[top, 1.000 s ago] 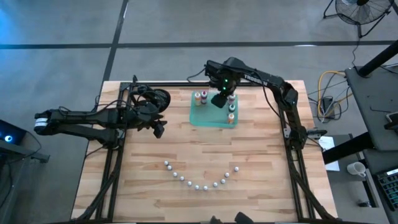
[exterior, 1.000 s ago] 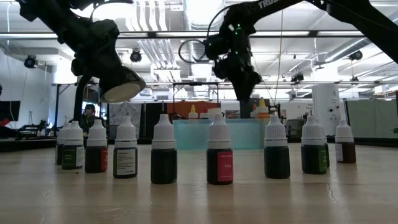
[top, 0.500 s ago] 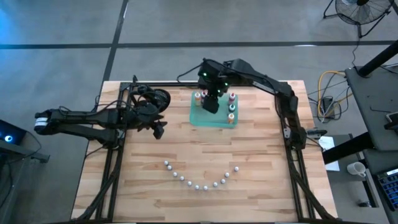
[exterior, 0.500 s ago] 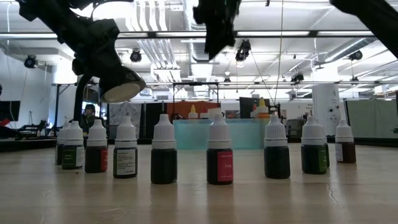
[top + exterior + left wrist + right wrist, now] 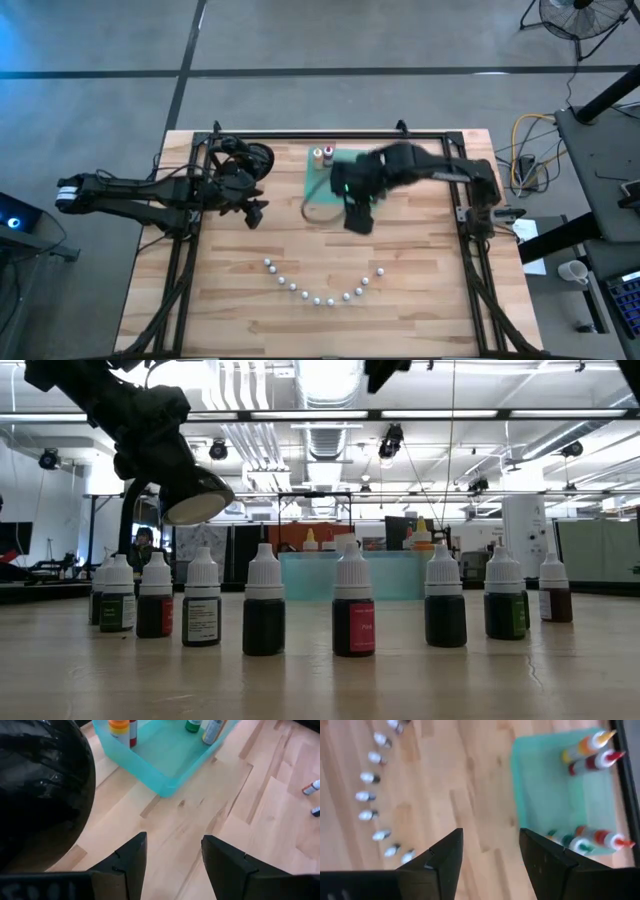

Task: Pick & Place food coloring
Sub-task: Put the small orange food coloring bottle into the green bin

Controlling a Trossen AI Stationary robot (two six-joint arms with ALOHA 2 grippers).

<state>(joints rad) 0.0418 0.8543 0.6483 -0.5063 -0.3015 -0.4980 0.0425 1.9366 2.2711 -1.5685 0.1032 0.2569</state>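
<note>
The food coloring is in two groups. Several small white-capped bottles point(image 5: 320, 291) stand in a curved row near the table's near edge and fill the low view point(image 5: 353, 615). Thumb-sized bottles stand in the green tray point(image 5: 555, 790): an orange and a red one point(image 5: 590, 755) at one side, a few more point(image 5: 585, 840) at the other. My right gripper point(image 5: 490, 855) is open in the air over bare wood, between the tray and the row point(image 5: 357, 215). My left gripper point(image 5: 172, 855) is open and waits left of the tray point(image 5: 252, 212).
The green tray point(image 5: 318, 190) sits at the table's far middle, partly hidden by my right arm. A black metal frame point(image 5: 300, 135) runs along the table's far edge and sides. Bare wood lies between the tray and the bottle row point(image 5: 372, 795).
My right gripper has risen from over the tray, out of the low view's top, and swung toward the table's near edge, turning as it went. It now hangs over the wood just in front of the tray. The bottles and tray stand as before.
</note>
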